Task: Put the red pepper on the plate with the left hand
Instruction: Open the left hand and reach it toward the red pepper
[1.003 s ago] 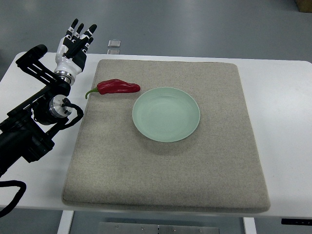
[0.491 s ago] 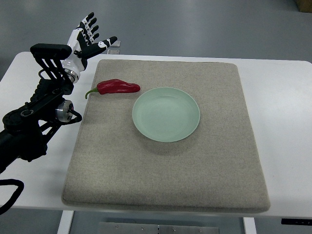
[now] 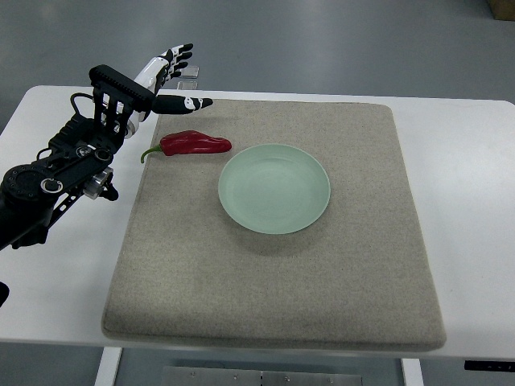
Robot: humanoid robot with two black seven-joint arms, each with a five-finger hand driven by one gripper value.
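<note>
A glossy red pepper [image 3: 195,144] lies on its side on the grey mat [image 3: 273,305], long axis running left to right, its thin green stem [image 3: 150,152] curling off the left end at the mat's left edge. Its blunt right tip sits just beside the upper-left rim of the plate [image 3: 274,188], apart from it. The plate is round, shallow, pale green, and sits upright near the mat's middle.

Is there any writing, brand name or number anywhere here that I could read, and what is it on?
None can be read.
The pepper, plate, mat and table are plain.
The left hand and its arm show no legible marking.
The small clear thing at the table's far edge is too small to tell.
</note>
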